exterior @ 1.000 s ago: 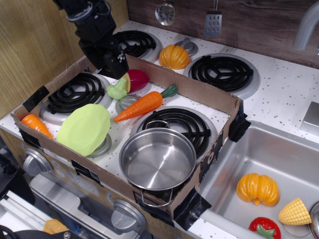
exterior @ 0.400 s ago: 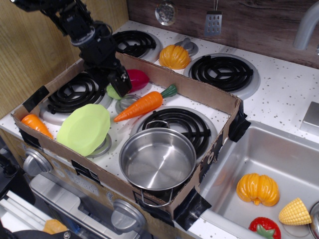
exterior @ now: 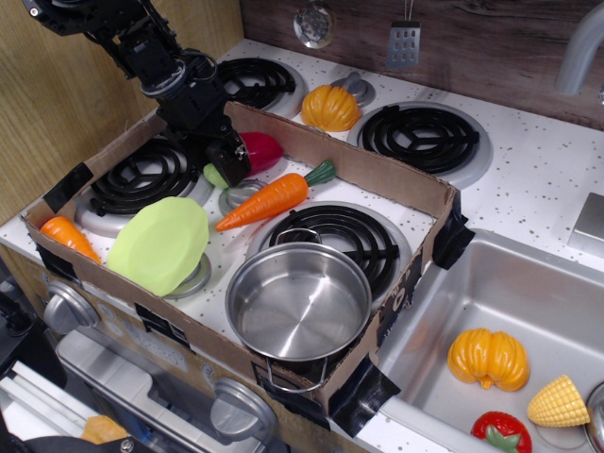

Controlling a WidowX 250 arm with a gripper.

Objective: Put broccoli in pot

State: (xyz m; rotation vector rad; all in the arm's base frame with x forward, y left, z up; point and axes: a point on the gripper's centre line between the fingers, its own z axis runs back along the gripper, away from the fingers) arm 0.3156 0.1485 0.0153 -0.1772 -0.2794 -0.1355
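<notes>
The broccoli (exterior: 214, 176) is a small light-green floret lying in the cardboard box next to a dark-red vegetable (exterior: 263, 149). Only its left edge shows. My black gripper (exterior: 228, 162) has come down over it from the upper left and hides most of it. I cannot see how the jaws stand or whether they grip it. The shiny steel pot (exterior: 298, 302) stands empty at the box's front right corner, well apart from the gripper.
The cardboard box (exterior: 379, 176) also holds a large carrot (exterior: 269, 200), a lime-green plate (exterior: 160, 243) and a small carrot (exterior: 64, 234). An orange pumpkin (exterior: 330, 108) sits behind the box. The sink (exterior: 528, 293) on the right holds more toy vegetables.
The gripper has dropped from above the box's back wall onto the broccoli, which was in full view a second ago and is now mostly covered. Nothing else has moved.
</notes>
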